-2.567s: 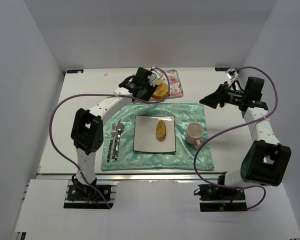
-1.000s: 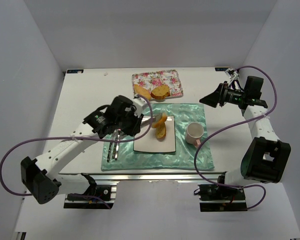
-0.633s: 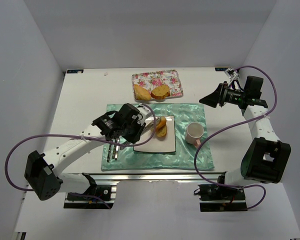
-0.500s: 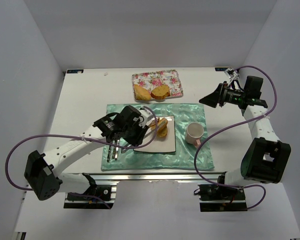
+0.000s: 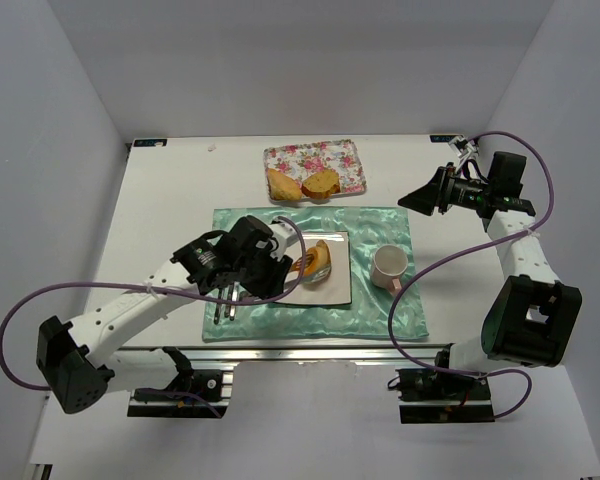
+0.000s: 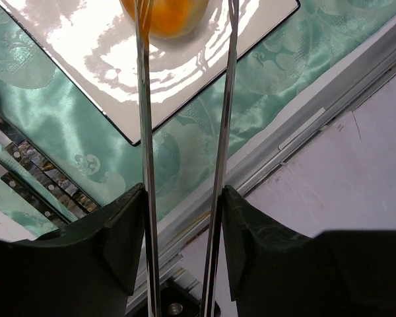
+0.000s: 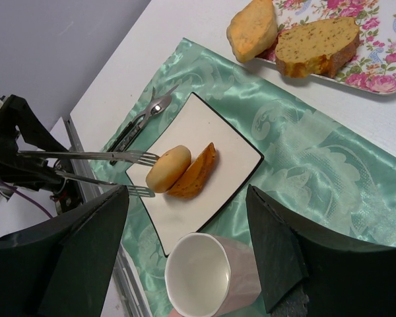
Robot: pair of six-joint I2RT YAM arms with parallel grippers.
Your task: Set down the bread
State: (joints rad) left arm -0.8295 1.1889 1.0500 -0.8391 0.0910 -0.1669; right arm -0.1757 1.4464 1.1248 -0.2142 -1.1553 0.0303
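Release, from above: the roll (image 5: 307, 267) lies on the plate (image 5: 335, 291) against a slice (image 5: 324, 256), at the tip of the left jaws; we would spread them wider, then draw straight back so nothing drags it.
Right jaws, from above: parted, empty, well apart from the plate.
Prongs (image 6: 144, 132), left wrist: released, flanking the roll; one crosses its edge, the other stands clear.
Roll, right wrist: between the prongs, the upper one seemingly touching it.

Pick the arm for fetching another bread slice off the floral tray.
Probably left. The left gripper has long tines, open over the plate, with the floral tray just beyond. The right gripper hovers open to the tray's right, with blunt wide fingers.
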